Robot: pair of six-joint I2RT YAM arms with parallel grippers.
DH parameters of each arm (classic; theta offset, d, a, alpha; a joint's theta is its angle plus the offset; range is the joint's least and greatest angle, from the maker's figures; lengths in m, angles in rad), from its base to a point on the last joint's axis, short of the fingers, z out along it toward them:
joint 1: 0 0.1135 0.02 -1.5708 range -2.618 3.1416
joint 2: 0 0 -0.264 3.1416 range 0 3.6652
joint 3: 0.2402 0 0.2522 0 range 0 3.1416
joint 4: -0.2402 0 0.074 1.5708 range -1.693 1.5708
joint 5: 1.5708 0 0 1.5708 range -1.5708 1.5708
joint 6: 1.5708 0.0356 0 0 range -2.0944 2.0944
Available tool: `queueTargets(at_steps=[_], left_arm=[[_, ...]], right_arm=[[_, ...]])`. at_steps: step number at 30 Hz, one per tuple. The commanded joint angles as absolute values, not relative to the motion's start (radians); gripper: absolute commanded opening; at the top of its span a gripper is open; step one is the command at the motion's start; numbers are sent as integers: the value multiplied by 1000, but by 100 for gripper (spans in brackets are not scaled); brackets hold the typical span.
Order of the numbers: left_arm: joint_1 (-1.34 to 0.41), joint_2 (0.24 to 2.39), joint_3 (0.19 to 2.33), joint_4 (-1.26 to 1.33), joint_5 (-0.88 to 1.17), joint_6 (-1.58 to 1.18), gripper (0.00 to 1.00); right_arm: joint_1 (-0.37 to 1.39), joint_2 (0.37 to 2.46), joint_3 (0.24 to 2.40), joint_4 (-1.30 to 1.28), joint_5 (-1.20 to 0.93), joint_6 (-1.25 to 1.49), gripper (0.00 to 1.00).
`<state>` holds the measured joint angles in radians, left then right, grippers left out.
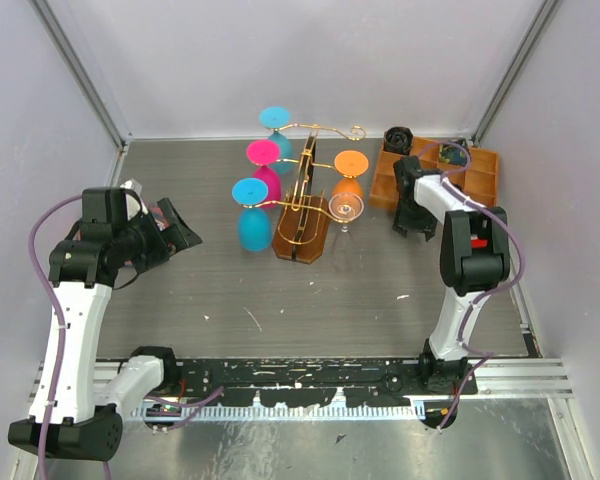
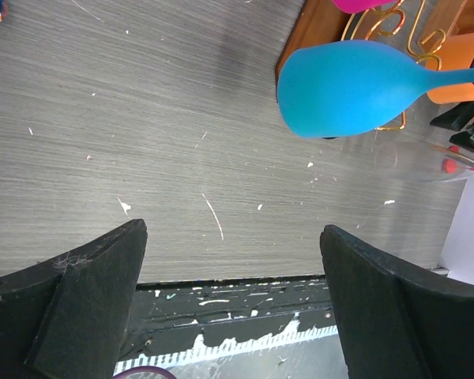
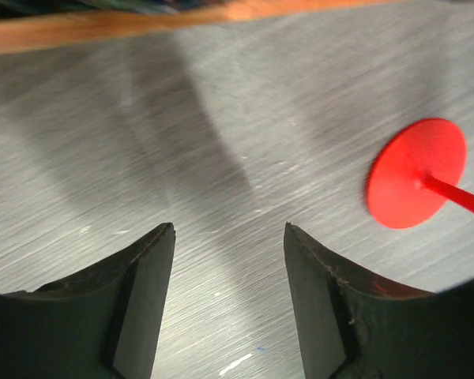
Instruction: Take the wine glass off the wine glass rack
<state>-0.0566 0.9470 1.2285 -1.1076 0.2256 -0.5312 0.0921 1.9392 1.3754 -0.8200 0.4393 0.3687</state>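
Note:
The wine glass rack (image 1: 302,200), gold wire on a brown wooden base, stands mid-table. Cyan (image 1: 275,117), magenta (image 1: 263,152), blue (image 1: 251,226) and orange (image 1: 348,185) glasses hang on it upside down. A clear glass (image 1: 346,207) is at the rack's right side. My left gripper (image 1: 183,235) is open and empty, well left of the rack. Its wrist view shows open jaws (image 2: 233,237), the blue glass (image 2: 355,87) and the clear glass (image 2: 426,162). My right gripper (image 1: 408,222) is open and empty, right of the rack. Its wrist view (image 3: 229,230) shows a red-orange glass foot (image 3: 417,184) with its stem.
A compartmented orange-brown wooden tray (image 1: 480,172) holding small items sits at the back right, just behind my right gripper; its edge shows in the right wrist view (image 3: 103,24). Grey walls close in the table on three sides. A black rail (image 1: 300,375) runs along the near edge.

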Motion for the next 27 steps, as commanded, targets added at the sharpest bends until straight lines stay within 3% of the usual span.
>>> queueTargets(at_steps=[1,4,7,12,19,27], left_arm=[[-55,944,1245,-1116,213,-514,99],[-54,947,1249,-1122,212,-513,99],[-55,943,1251,-1126,209,-512,99],[-54,933,1256,-1129,198,-511,98],[-54,938,1273,-1136,191,-518,98],[-54,941,1278,-1127,210,-542,99]], right_arm=[[93,1810,1513,-805,267,373,69],[89,1782,1632,-856,249,378,91],[80,1759,1745,-900,240,392,95],[53,1644,1793,-831,18,451,88],[38,1559,1700,-734,-316,535,73],[38,1509,1543,-584,-508,582,64]])
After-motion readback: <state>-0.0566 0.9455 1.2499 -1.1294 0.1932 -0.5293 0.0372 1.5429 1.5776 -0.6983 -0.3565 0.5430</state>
